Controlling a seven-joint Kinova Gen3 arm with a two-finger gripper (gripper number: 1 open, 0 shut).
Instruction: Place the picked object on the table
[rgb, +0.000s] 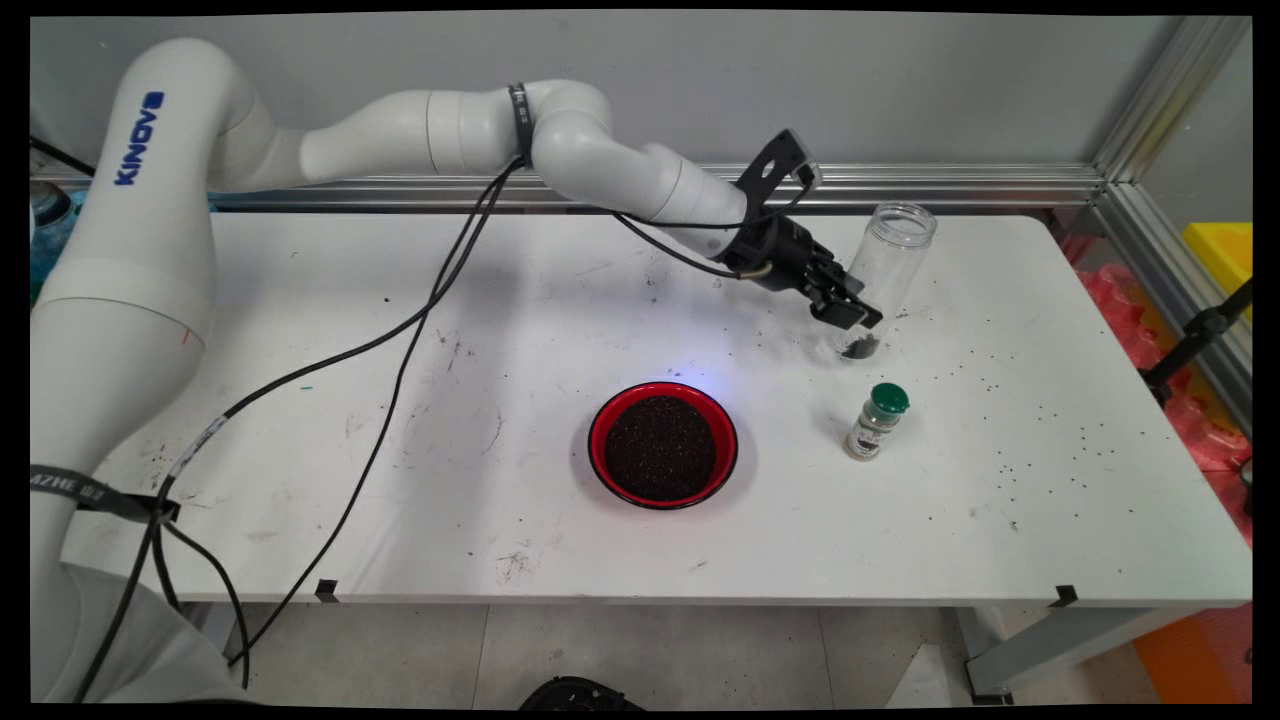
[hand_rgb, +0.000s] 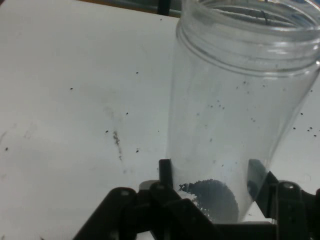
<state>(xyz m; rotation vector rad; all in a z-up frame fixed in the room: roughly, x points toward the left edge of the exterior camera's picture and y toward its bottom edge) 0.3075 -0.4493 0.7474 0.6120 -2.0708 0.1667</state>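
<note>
Gripping the nearly empty clear jar (rgb: 885, 275) low between its fingers, your gripper (rgb: 848, 312) stood at two o'clock from the seed-filled red bowl (rgb: 663, 445).

A clear, lidless jar (rgb: 888, 272) (hand_rgb: 235, 115), tilted, holds a few dark grains at its bottom.

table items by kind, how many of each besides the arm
Clear open jars: 1, the tall jar with a few dark grains at its bottom, its base between the fingers of the hand.
Bowls: 1, the red bowl filled with dark grains.
Shakers: 1, the small green-capped shaker.
Total: 3
</note>
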